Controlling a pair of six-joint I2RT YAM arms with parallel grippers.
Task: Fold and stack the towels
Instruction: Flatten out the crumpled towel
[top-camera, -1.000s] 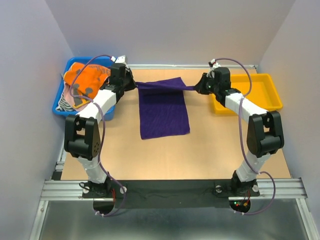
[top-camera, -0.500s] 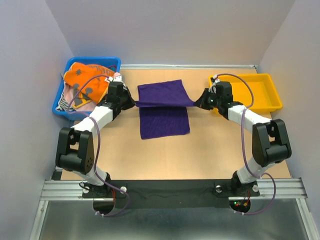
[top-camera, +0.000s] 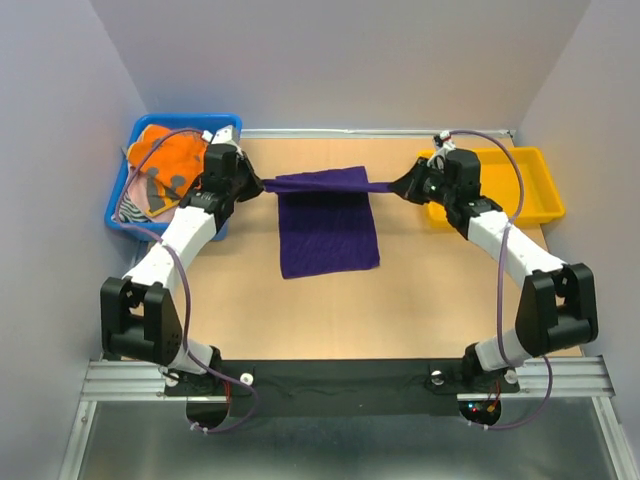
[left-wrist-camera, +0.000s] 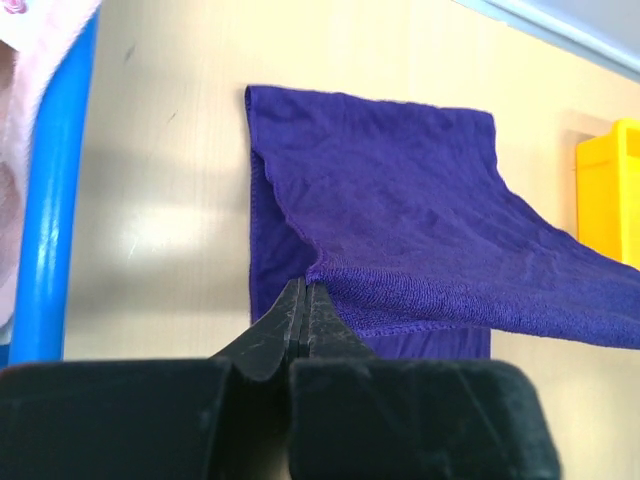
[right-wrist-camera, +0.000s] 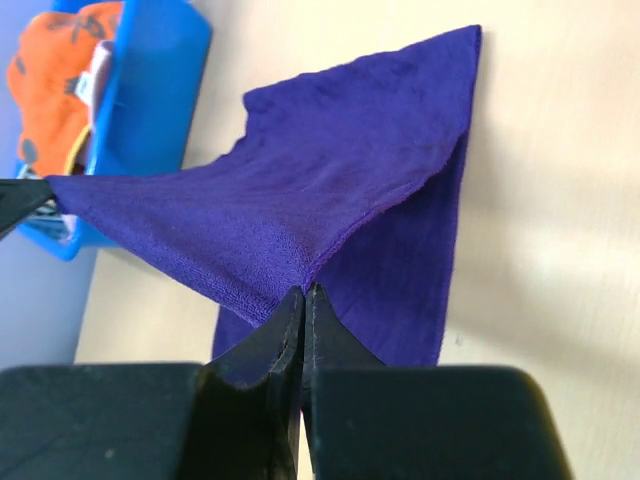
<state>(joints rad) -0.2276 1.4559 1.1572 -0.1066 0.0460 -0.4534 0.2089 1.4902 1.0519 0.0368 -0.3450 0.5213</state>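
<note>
The dark purple towel (top-camera: 327, 232) lies on the table with its near part flat and its far edge lifted and stretched taut between both grippers. My left gripper (top-camera: 258, 186) is shut on the far left corner; it shows pinched in the left wrist view (left-wrist-camera: 303, 285), with the towel (left-wrist-camera: 400, 200) spreading away. My right gripper (top-camera: 398, 186) is shut on the far right corner, seen in the right wrist view (right-wrist-camera: 303, 290) with the towel (right-wrist-camera: 330, 190). The grey-and-orange towel (top-camera: 170, 165) lies crumpled in the blue bin (top-camera: 120, 222). A pale pink cloth edge (left-wrist-camera: 30, 30) shows there.
The blue bin stands at the table's far left, beside my left arm. A yellow tray (top-camera: 530, 190) stands at the far right, under my right wrist. Walls close in the back and both sides.
Both grippers have risen with the towel's far edge, after swinging nearer half a second ago. The lifted flap is now narrower and taut.
</note>
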